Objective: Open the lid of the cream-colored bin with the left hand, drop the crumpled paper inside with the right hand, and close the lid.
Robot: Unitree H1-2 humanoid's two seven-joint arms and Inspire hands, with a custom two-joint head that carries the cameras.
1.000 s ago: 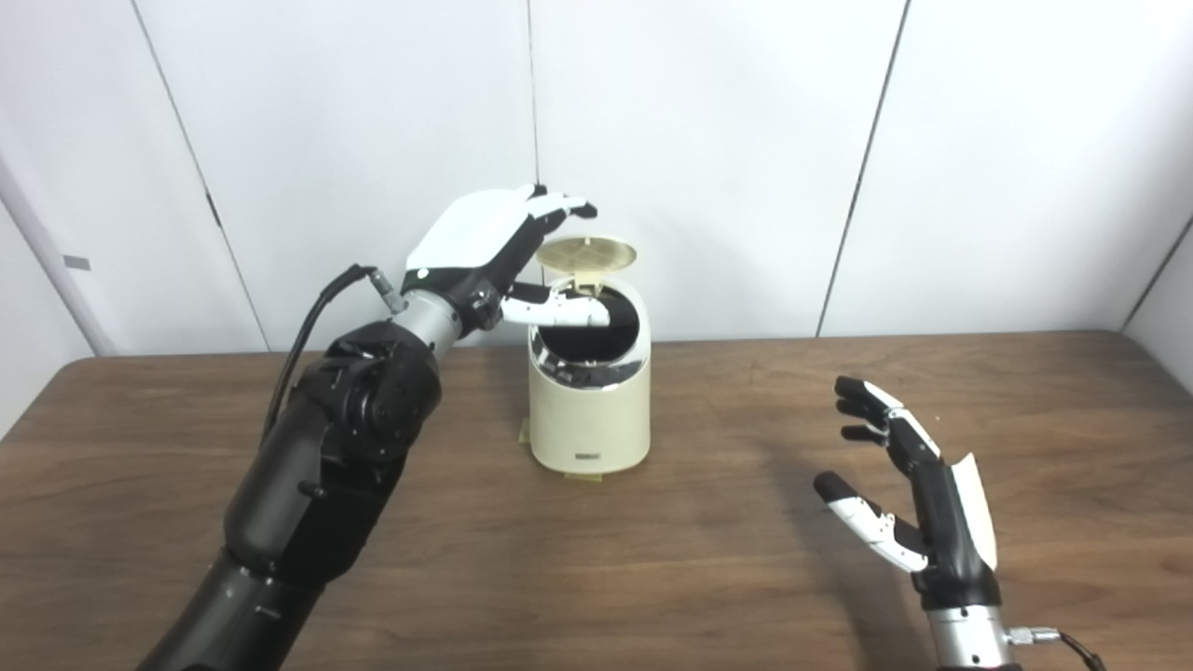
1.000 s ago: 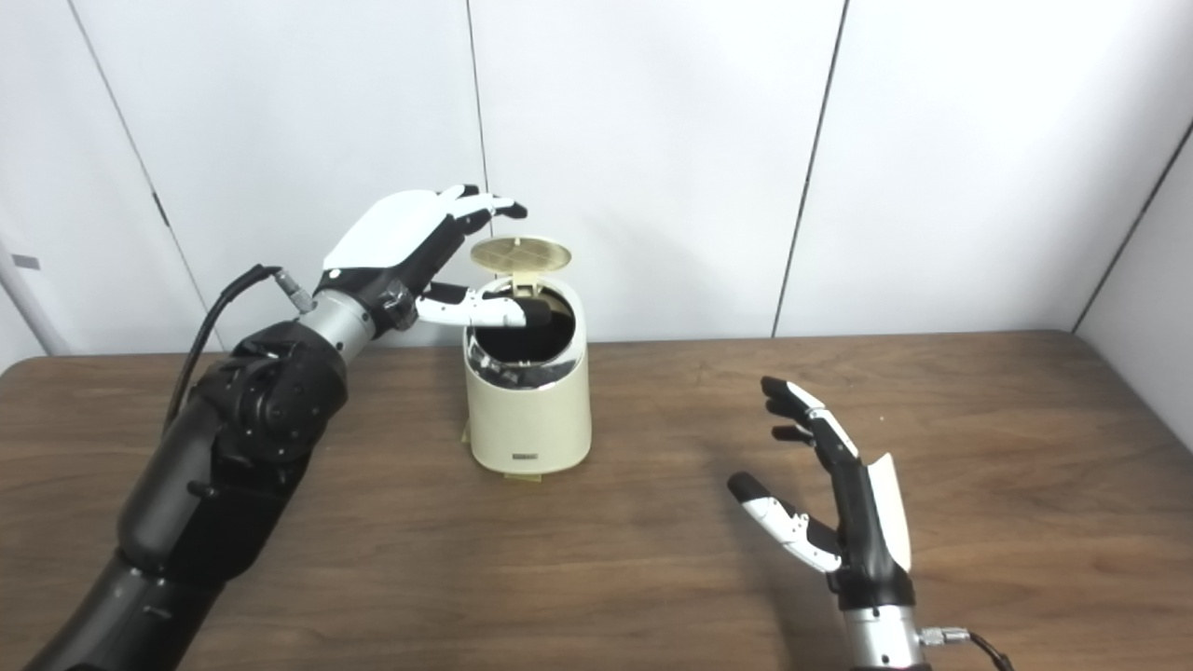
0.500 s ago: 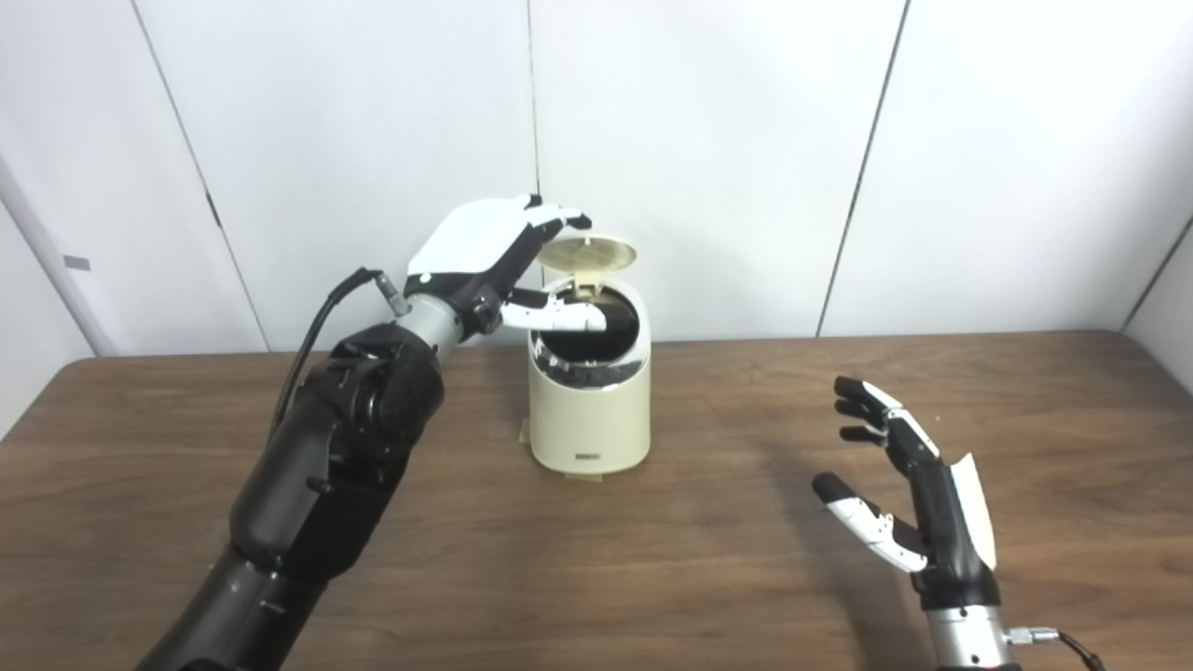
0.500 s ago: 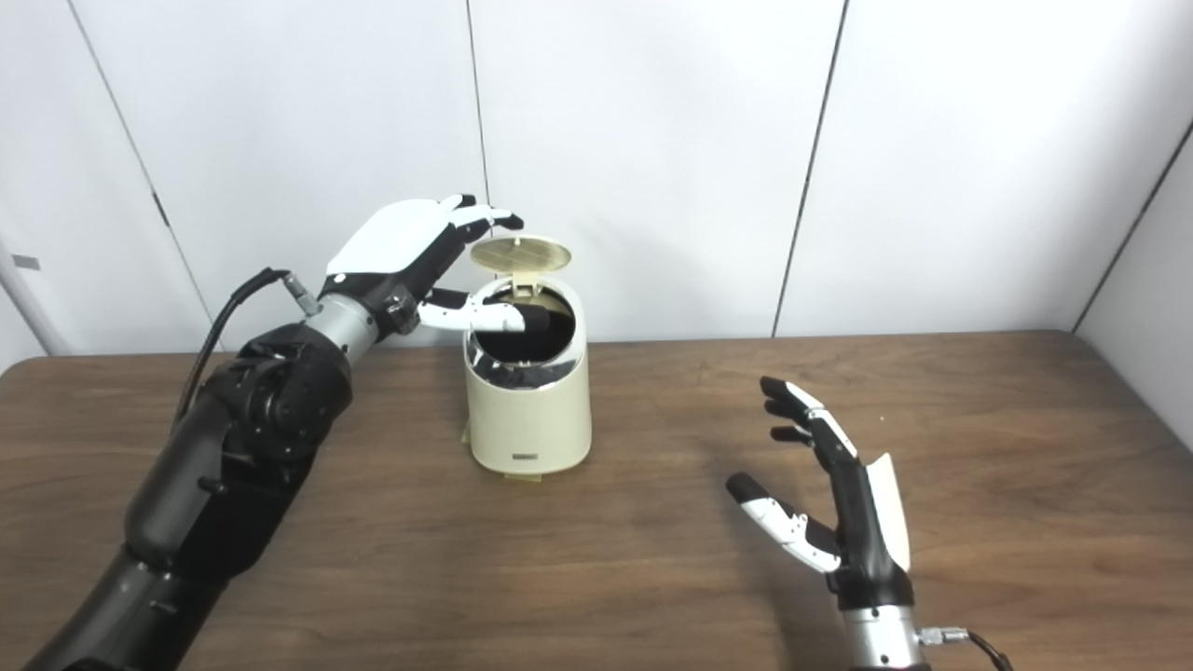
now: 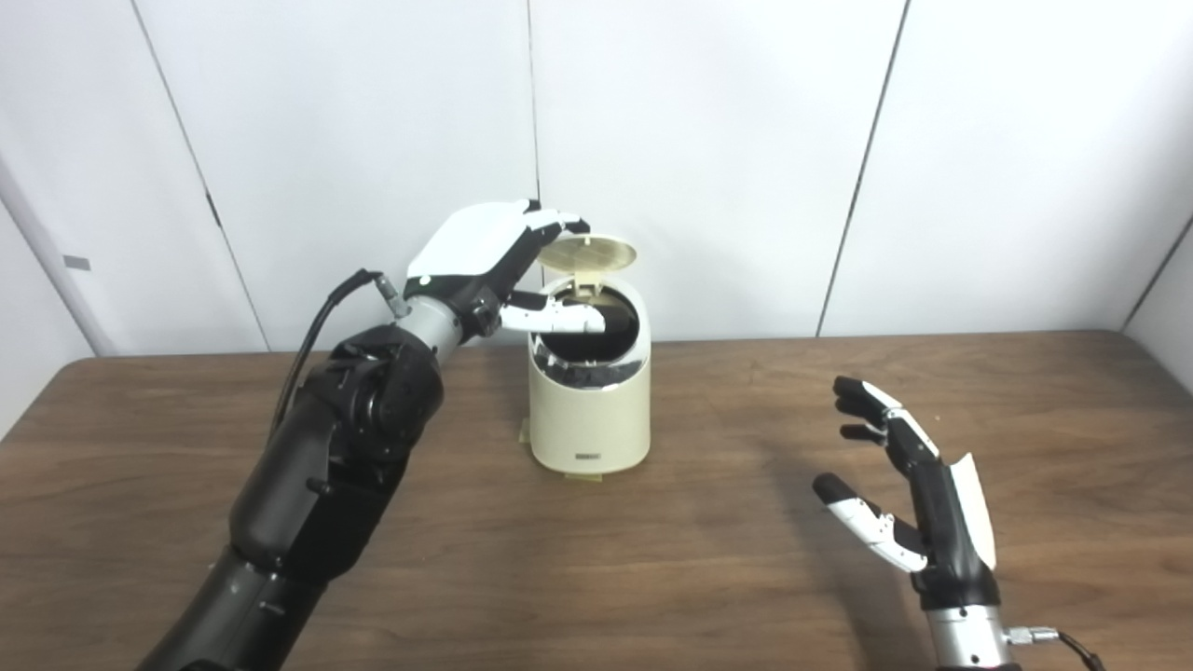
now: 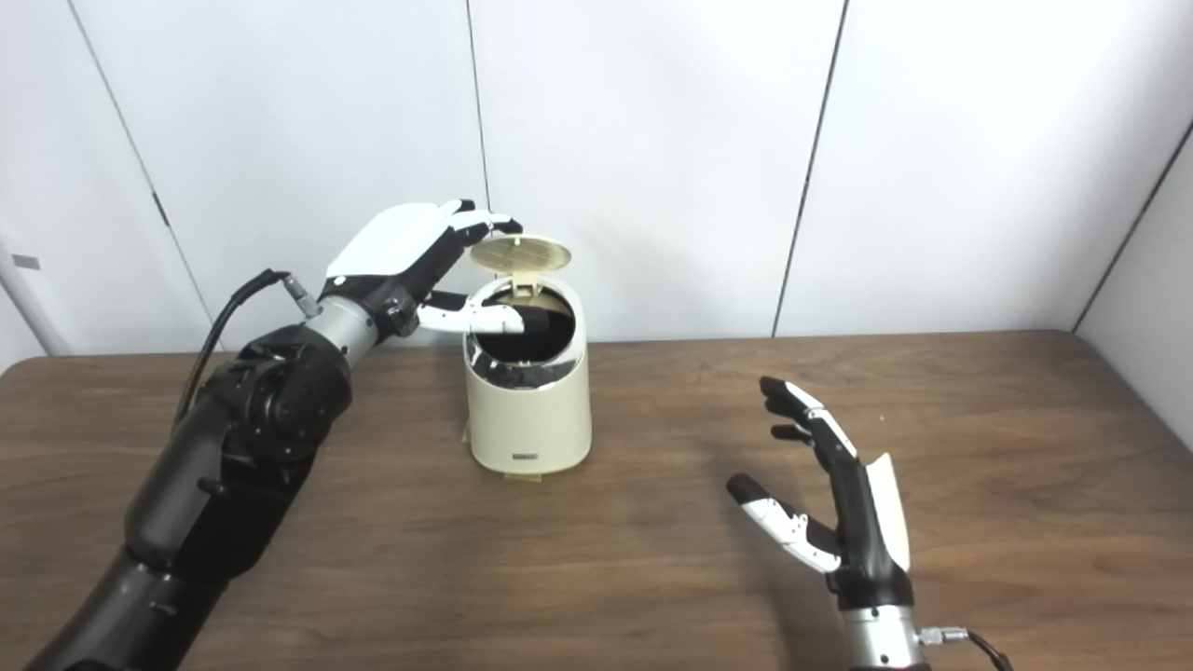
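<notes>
The cream-colored bin stands upright on the wooden table, toward the far edge and a little left of the middle, close to the white panelled wall. Its round lid is raised on the rear hinge, tilted back so that the ribbed underside faces forward, and the dark mouth of the bin is exposed with a shiny rim band below it.

The left arm rises from the bottom-left corner, bends at a black elbow, and reaches up and to the right, ending at the bin's top. The left hand is palm-down, its white back turned up. Its fingers stretch out over the left edge of the raised lid, at or just touching the lid's rim; true contact cannot be made out. The thumb points right beneath them, across the open mouth of the bin. The hand is spread, not gripping anything that can be seen.

The right hand is well apart from the bin, low over the table's right front. Its forearm comes up from the bottom edge, the palm faces left, the fingers point up and away and are splayed, and the thumb sticks out to the left. It is spread and holds nothing.

No crumpled paper is in sight on the table or in either hand; the dark inside of the bin cannot be read.
</notes>
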